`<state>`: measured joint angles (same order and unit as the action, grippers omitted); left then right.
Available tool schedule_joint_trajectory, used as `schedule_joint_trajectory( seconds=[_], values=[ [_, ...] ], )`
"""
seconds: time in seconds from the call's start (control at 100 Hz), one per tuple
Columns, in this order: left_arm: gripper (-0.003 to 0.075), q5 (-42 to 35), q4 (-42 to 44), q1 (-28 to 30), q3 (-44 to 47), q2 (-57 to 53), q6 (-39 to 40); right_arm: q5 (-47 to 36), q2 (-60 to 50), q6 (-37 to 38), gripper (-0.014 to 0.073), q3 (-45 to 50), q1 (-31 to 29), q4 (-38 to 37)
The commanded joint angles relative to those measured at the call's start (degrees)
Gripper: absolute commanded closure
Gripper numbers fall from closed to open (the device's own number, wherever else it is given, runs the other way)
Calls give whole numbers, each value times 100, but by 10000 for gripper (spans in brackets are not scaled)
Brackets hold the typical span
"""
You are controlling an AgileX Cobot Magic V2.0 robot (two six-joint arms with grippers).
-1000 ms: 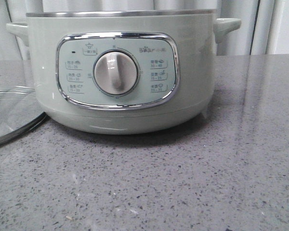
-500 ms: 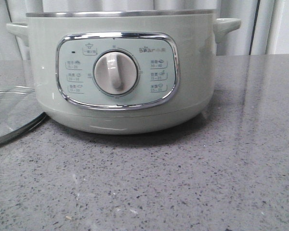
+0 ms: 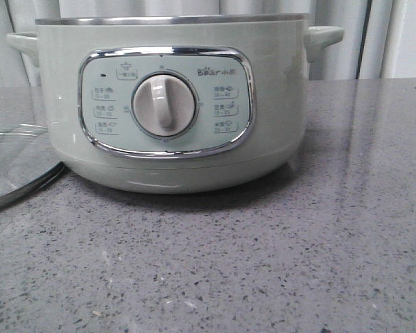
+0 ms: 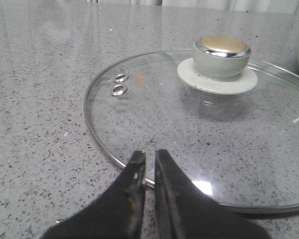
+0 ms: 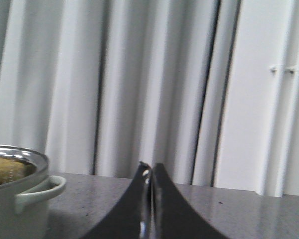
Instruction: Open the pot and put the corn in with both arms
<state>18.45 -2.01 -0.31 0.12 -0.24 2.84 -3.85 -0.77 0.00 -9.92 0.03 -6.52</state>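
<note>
The sage-green pot (image 3: 277,104) stands open, without a lid, filling the middle of the front view. Its steel rim and one side handle show in the right wrist view (image 5: 20,199), and a dull yellow patch (image 5: 5,169) lies inside the rim; I cannot tell if it is the corn. No corn cob shows clearly anywhere. My left gripper (image 4: 149,155) is shut and empty, its tips just over the near rim of the glass lid (image 4: 189,124). My right gripper (image 5: 150,167) is shut and empty, raised beside the pot's handle side. Neither gripper shows in the front view.
The glass lid (image 3: 14,163) lies flat on the grey speckled counter (image 3: 263,263) left of the pot, its knob (image 4: 222,50) up. White curtains (image 5: 139,74) hang behind the counter.
The pot sits a few pixels further left in the front view than a second ago. Nothing else has visibly changed.
</note>
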Motion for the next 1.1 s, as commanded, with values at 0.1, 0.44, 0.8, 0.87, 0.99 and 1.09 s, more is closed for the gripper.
schedule_joint_trajectory(
  seconds=[0.1, 0.44, 0.8, 0.87, 0.99, 1.09],
  values=[
    [741, -268, -51, 12, 122, -172, 69, -1435, -27, 497, 657, 832, -941, 92],
    [741, -268, -51, 12, 122, -172, 69, 1166, -122, 540, 657, 1158, -1088, -28],
    [741, -268, -51, 12, 122, -172, 69, 2100, -122, 540, 657, 1158, -1088, -69],
    [741, -268, -51, 12, 122, -172, 69, 2100, -122, 540, 657, 1158, -1088, -69],
    [741, -268, -51, 12, 122, -172, 69, 2100, -122, 540, 657, 1158, -1088, -69],
    [741, -268, -51, 12, 122, -172, 69, 2100, -122, 540, 657, 1158, -1088, -69]
  ],
)
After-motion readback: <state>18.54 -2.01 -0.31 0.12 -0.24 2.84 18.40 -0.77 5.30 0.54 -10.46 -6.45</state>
